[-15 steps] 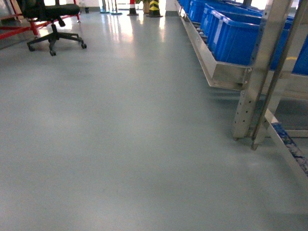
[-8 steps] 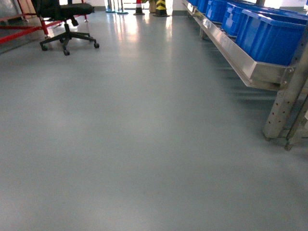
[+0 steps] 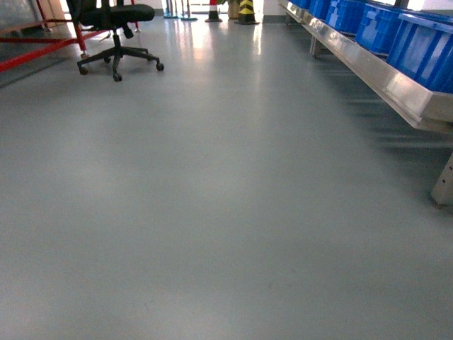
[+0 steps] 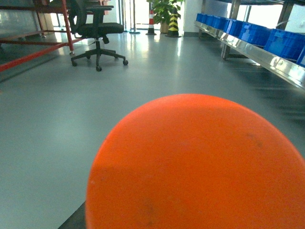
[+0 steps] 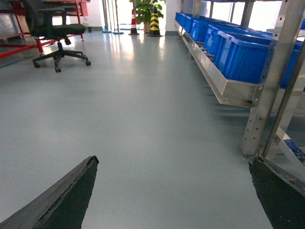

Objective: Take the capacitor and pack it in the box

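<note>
Right gripper: fingers spread apart, holding nothing. The orange capacitor fills the left wrist view; left gripper is holding it. Box: out of sight. Office chair at 11 o'clock, blue bins at 2 o'clock.

A factory floor: blue bins on metal racking, traffic cones.

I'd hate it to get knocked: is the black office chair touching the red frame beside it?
Cannot tell. In every view the office chair overlaps the red frame, and none shows a clear gap or contact.
</note>
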